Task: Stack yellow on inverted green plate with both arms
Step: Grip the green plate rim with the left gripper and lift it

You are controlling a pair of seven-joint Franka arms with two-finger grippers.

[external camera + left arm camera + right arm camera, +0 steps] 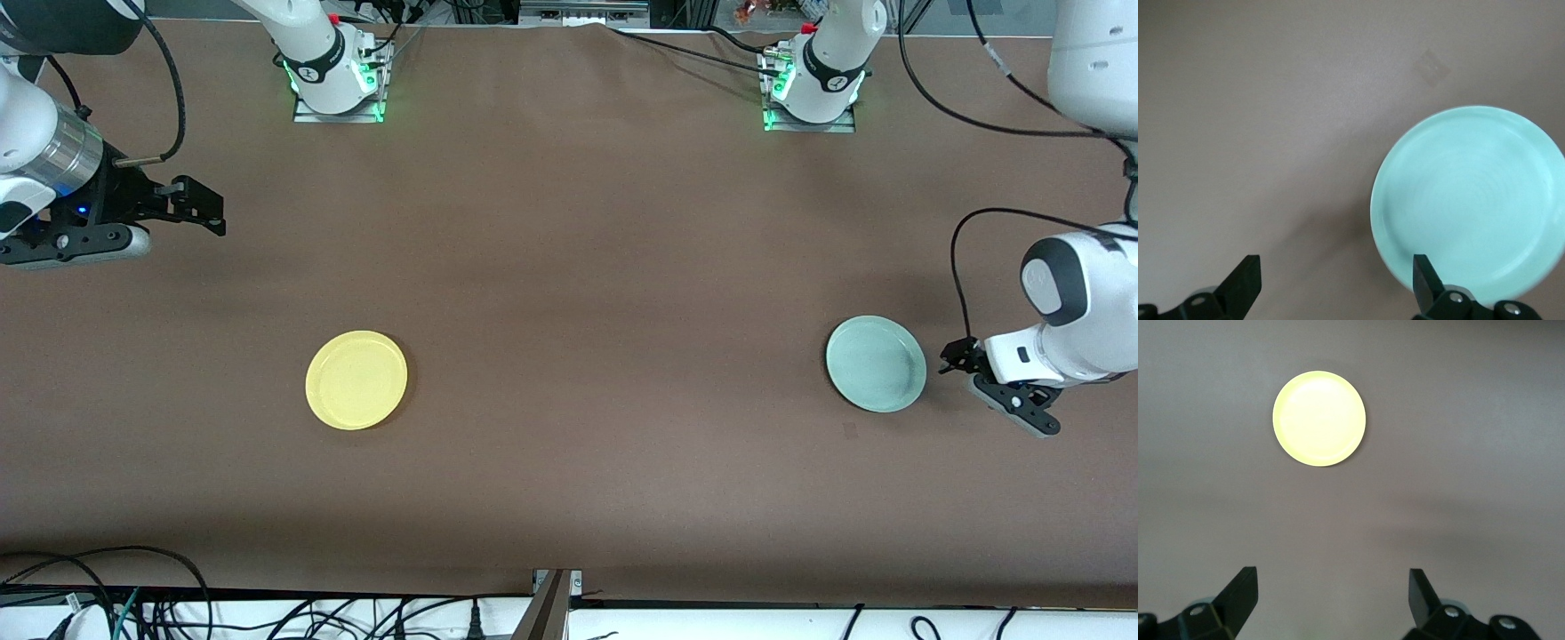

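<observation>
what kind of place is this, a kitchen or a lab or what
Most likely a robotics lab, not a kitchen. Two white arms are bolted by base plates to a brown-covered table, loose cables run along its edge, and the only things on it are a yellow plate and a green plate.

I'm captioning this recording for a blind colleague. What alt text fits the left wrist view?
A pale green plate lies right side up on the brown table, close beside the open left tool. One black finger overlaps the plate's rim in the picture; the other is over bare table. The tool holds nothing.
</observation>
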